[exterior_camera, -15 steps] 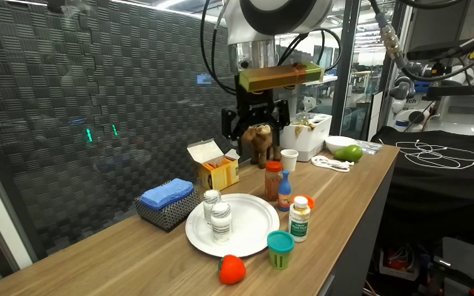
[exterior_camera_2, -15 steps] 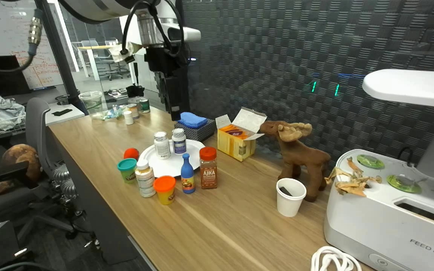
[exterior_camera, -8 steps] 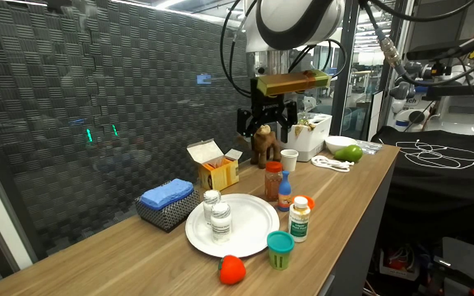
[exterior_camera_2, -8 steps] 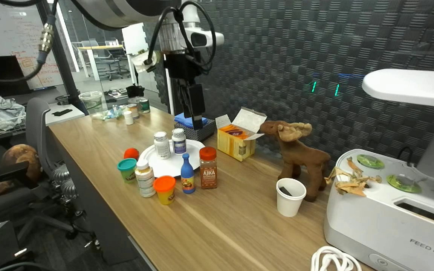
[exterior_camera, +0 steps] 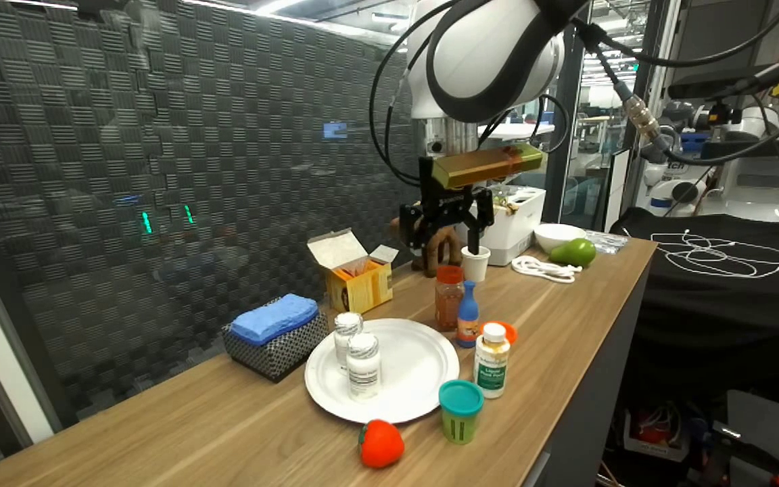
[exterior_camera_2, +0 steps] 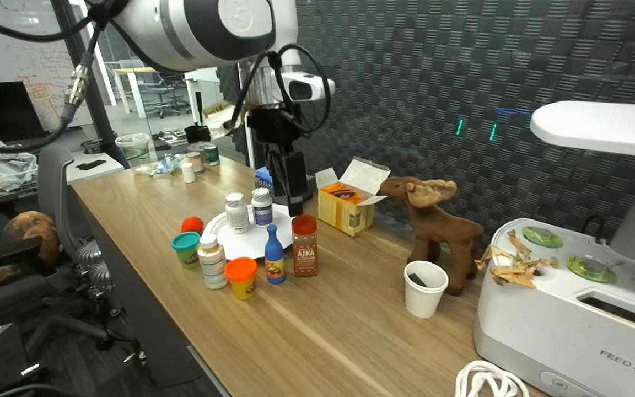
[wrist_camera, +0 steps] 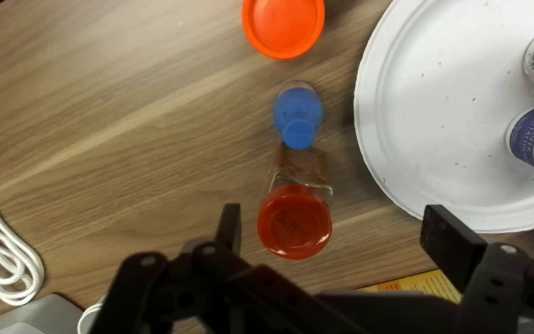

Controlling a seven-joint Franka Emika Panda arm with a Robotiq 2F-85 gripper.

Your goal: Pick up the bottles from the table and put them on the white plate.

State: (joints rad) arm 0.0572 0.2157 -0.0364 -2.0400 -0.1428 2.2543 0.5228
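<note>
A wooden table point(exterior_camera: 227, 419) is seen in both exterior views, with a round white plate point(exterior_camera: 416, 372) laid on it. Above the table, the claw point(wrist_camera: 332, 227) is spread wide, its fingers held well apart. In the wrist view, a red-lidded spice jar point(wrist_camera: 295, 227) is framed between them; it is stood upright on the table, just beside the plate. Near the plate's edge, a white bottle point(exterior_camera: 491, 368) with a green label is placed on the table. On the plate, two white bottles point(exterior_camera_2: 237, 215) are set upright, slightly apart. A slim blue bottle point(exterior_camera_2: 274, 262) is stood upright beside the jar.
</note>
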